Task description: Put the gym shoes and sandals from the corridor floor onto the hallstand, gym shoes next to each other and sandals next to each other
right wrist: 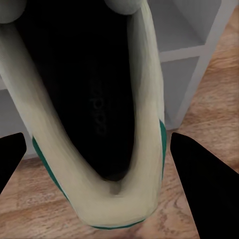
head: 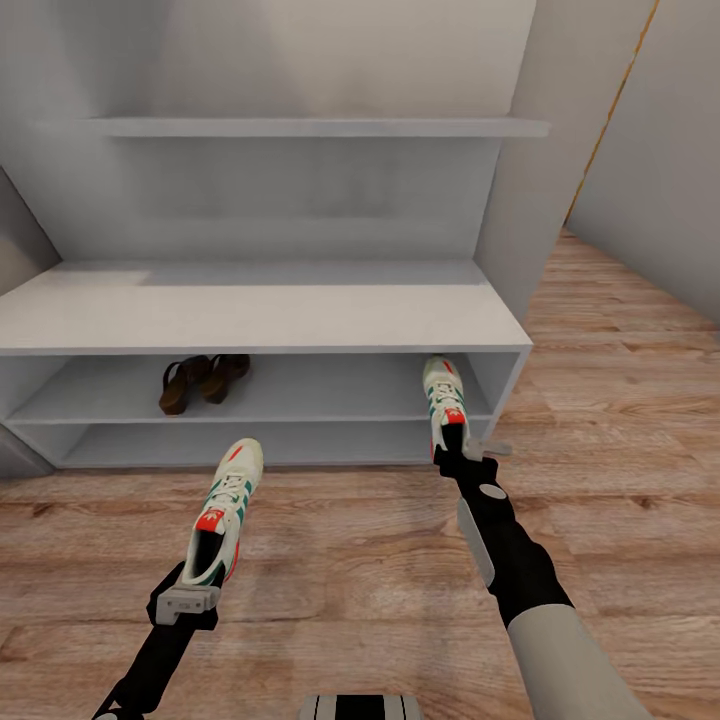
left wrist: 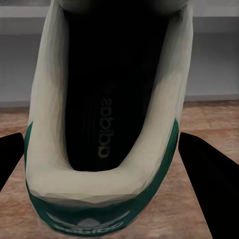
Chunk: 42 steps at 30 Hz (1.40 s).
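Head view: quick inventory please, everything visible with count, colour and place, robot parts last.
Gym shoes: two, white with green stripes; one held over the floor, one toe-first in the upper tier, right end.
Sandals: two, dark brown, side by side on the upper tier, left of centre.
Hallstand: one, white-grey, straight ahead.
Corridor floor: light brown planks.
Left gripper: one, grips the nearer shoe's heel.
Right gripper: one, grips the far shoe's heel.

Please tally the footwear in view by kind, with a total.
Gym shoes: 2, one held by the left gripper at, one held by the right gripper at.
Sandals: 2, side by side at and on the hallstand tier.
Total: 4.
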Tool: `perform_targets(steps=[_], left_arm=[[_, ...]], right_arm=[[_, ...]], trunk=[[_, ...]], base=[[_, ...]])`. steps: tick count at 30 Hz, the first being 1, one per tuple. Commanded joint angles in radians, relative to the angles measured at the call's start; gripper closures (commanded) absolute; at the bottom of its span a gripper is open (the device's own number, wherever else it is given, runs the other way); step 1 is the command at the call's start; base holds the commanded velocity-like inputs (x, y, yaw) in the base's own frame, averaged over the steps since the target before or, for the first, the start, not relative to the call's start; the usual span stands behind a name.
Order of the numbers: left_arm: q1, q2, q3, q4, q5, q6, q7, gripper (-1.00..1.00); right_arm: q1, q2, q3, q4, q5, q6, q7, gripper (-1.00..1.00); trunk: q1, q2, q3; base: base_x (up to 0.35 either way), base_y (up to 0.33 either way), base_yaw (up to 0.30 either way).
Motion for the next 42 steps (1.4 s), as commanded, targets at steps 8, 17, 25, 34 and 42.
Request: perform_targets(steps=[8,17,25,34,42], left_arm=[[0.000,0.000,0.000,0.000,0.000,0.001,0.000,1.00],[0.000,0.000,0.000,-0.001,-0.001,0.000,0.000,1.00],[0.000,0.000,0.000,-0.001,-0.001,0.000,0.000,1.00],[0.000,0.000,0.000,0.000,-0.001,0.000,0.001,1.00],[0.000,0.000,0.000,0.000,-0.001,0.000,0.000,1.00]], right_arm=[[0.000,0.000,0.000,-0.003,0.001,0.000,0.000,1.00],[0.000,0.000,0.000,-0.005,0.000,0.001,0.000,1.00],[0.000,-0.001,0.000,-0.004,0.000,0.001,0.000,1.00],[0.000,-0.001,0.000,-0.004,0.000,0.001,0.000,1.00],[0.000,-0.001,0.000,-0.005,0.000,0.001,0.000,1.00]], trunk=[[0.000,0.000,0.000],[0.000,0.000,0.000],[0.000,0.000,0.000],[0.000,0.000,0.000],[0.000,0.000,0.000]], base=[[0.051,0.000,0.000],[0.187,0.000,0.000],[0.061,0.000,0.000],[0.014,0.000,0.000],[0.003,0.000,0.000]])
